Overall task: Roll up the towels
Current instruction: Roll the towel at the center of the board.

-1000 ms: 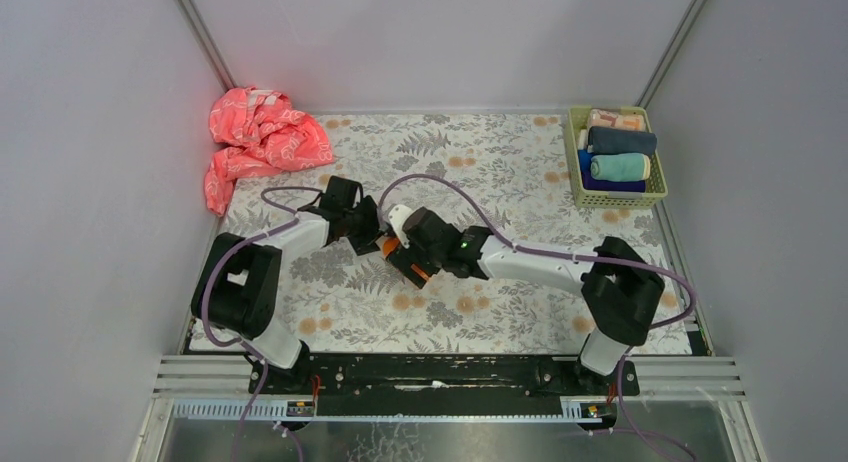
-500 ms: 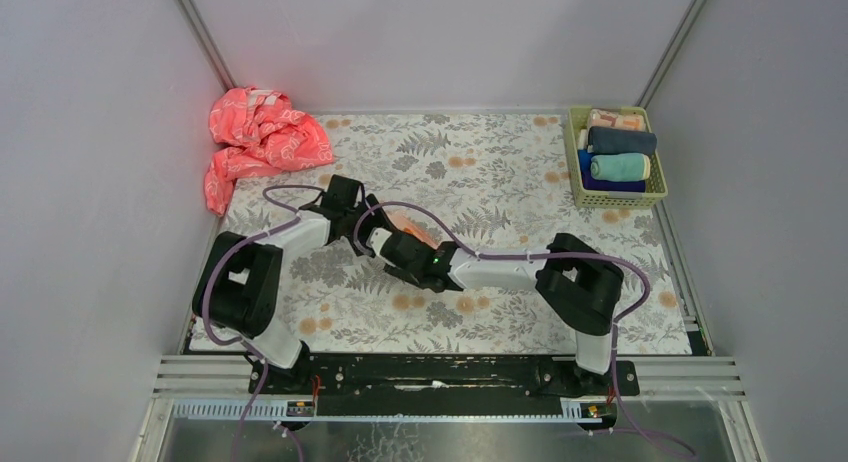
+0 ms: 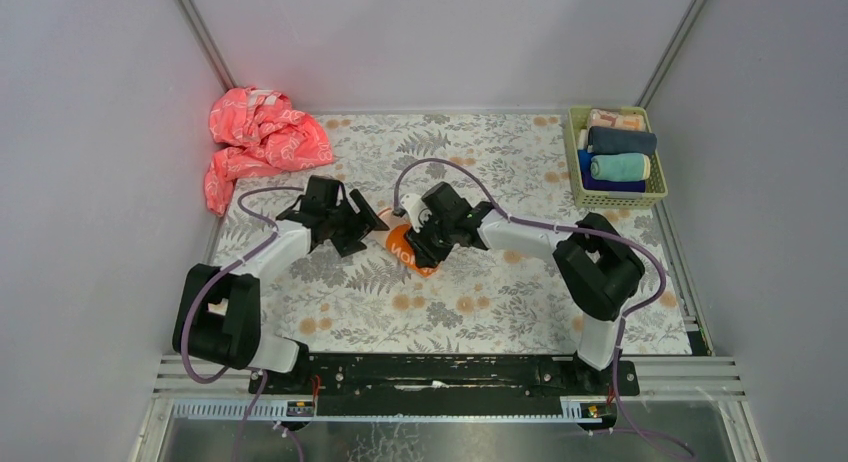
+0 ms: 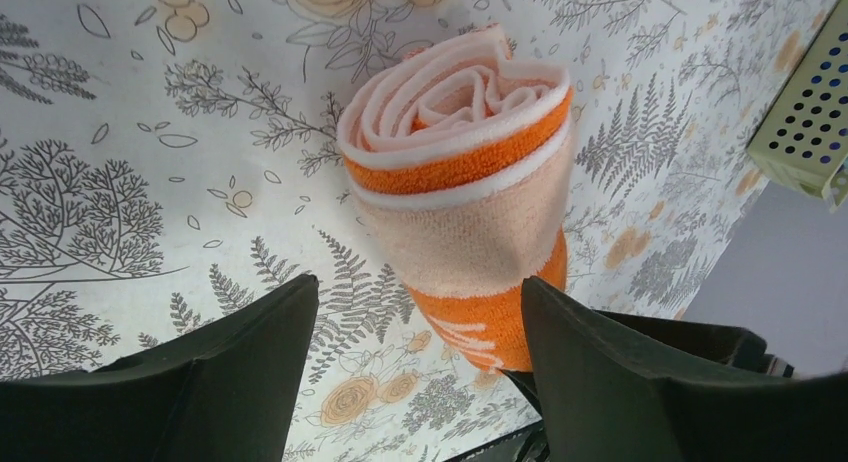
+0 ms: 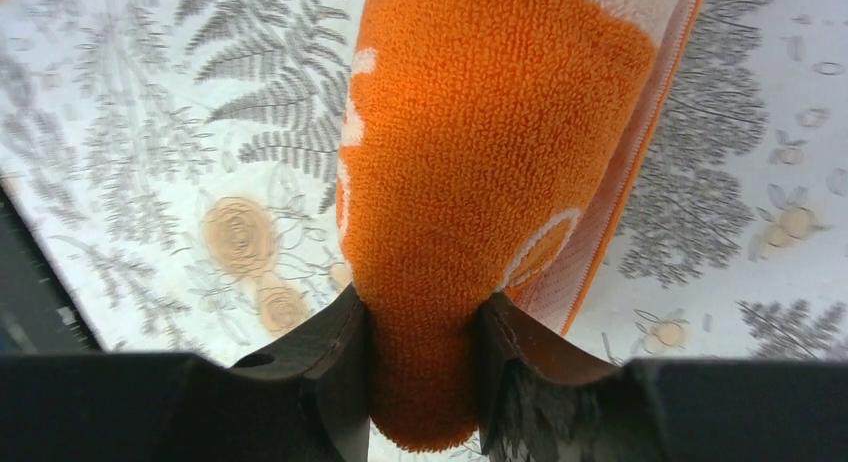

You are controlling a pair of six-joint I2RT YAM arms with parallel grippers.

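The orange and peach towel [image 3: 404,246] is rolled into a tube near the middle of the floral mat. My right gripper [image 3: 420,244] is shut on its orange end, and the right wrist view shows the terry cloth [image 5: 480,132] pinched between the jaws of that gripper [image 5: 422,307]. My left gripper [image 3: 370,228] is open just left of the roll. In the left wrist view the roll's spiral peach end [image 4: 465,172] lies ahead of this open gripper [image 4: 418,285], close to its right finger [image 4: 620,372]. The mint-teal towel [image 3: 619,167] lies rolled in the basket.
A pale green basket [image 3: 574,152] at the back right holds several rolled towels. A crumpled pink-red cloth [image 3: 258,137] lies at the back left corner. Grey walls close in the mat [image 3: 500,312] on three sides.
My right gripper has come down a little and closed on the orange end of the towel. My left gripper has risen a little and opened wider.
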